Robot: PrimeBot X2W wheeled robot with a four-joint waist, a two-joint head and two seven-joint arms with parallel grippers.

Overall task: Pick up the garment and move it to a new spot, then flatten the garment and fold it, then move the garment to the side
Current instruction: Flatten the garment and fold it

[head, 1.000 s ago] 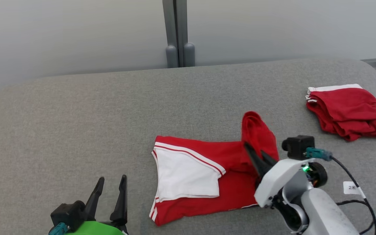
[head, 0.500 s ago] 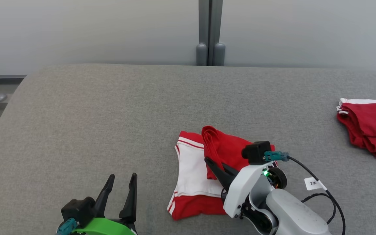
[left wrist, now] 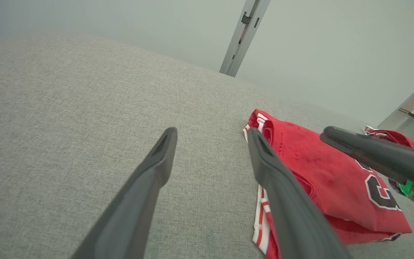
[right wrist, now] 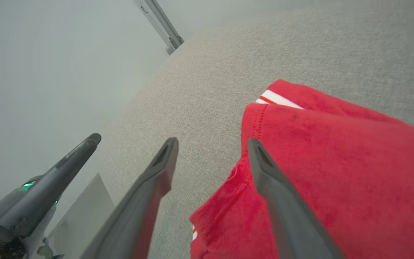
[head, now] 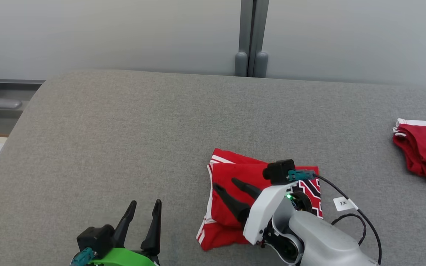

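While the red jersey (head: pixel 240 168) lies folded into a rough square on the grey fabric-covered table (head: pixel 124 129), I see my right claw (head: pixel 224 183) over the jersey's left half. Its two dark fingers are spread wide and pinch nothing. Through the right wrist camera that claw (right wrist: pixel 212 142) straddles the jersey's (right wrist: pixel 336 144) edge: one finger sits over the red cloth, the other over bare table just beside it. I cannot tell whether either fingertip touches the fabric.

White trim shows along the jersey's left edge and at its far-left corner. A black figure outlined in white sits on the jersey's right part, partly hidden behind the right arm's wrist, and it reads more clearly in the left wrist camera (left wrist: pixel 376 190).

My left claw (head: pixel 145 202) is well to the left of the jersey and nearer to me, over bare table. Its fingers are also spread and it holds nothing.

A second red garment (head: pixel 423 155) with a white band lies bunched well to the right of the jersey. A black cable (head: pixel 361 216) with a white tag (head: pixel 342 203) loops off the right wrist, just right of the jersey. Beyond the jersey, past the table's far edge, a grey post (head: pixel 252 37) stands against a pale wall (head: pixel 105 33).
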